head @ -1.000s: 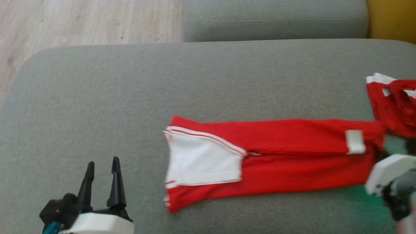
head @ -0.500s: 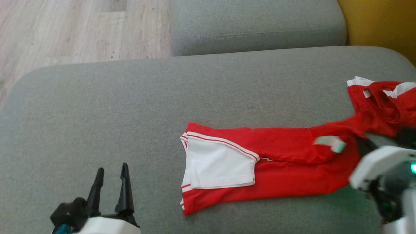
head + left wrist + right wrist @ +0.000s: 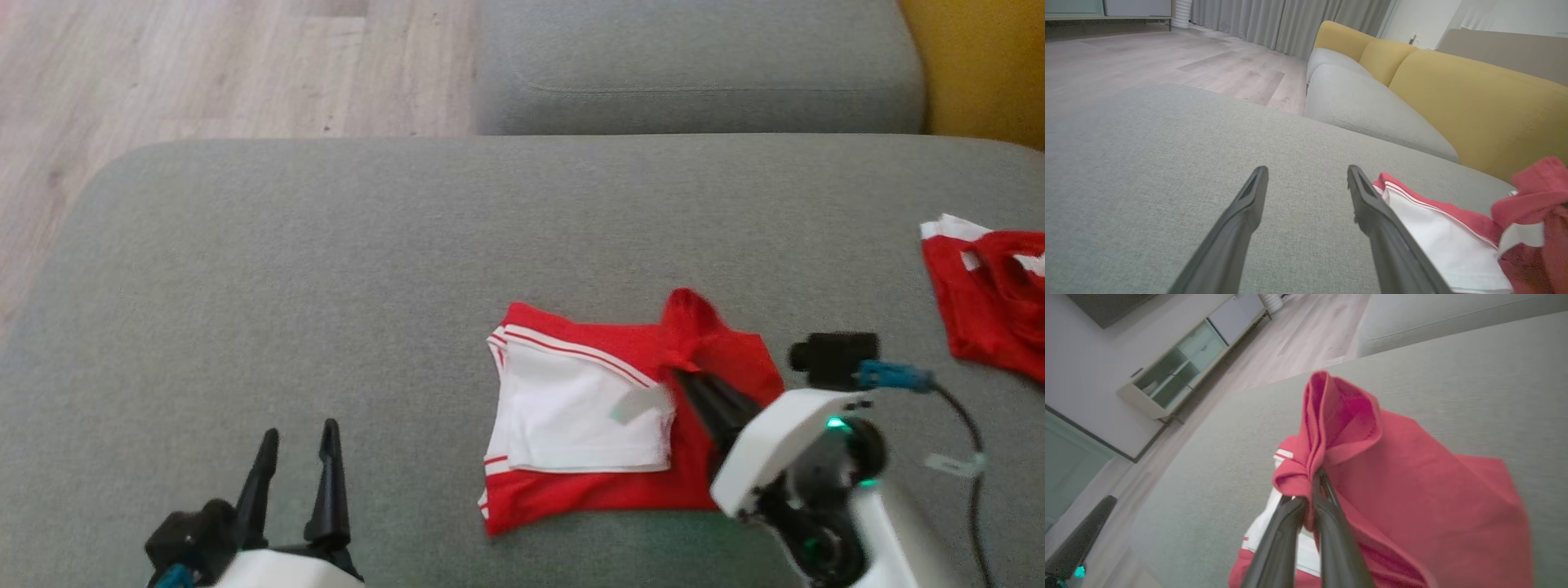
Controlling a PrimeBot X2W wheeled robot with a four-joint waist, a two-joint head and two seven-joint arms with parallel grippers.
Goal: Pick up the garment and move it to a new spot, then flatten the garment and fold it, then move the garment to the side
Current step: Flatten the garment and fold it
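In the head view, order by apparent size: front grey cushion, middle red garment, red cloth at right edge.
front grey cushion
middle red garment
red cloth at right edge, cut by the frame, so its true size is unsure

On the cushion point(image 3: 326, 269), garment point(image 3: 571, 408) lies right of left tool point(image 3: 300, 430)

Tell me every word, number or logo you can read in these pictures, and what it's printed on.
No text can be read anywhere.
pale label patch on the red and white garment: blurred, no lettering can be made out.
small white tag hanging beside the right arm: too small to read.
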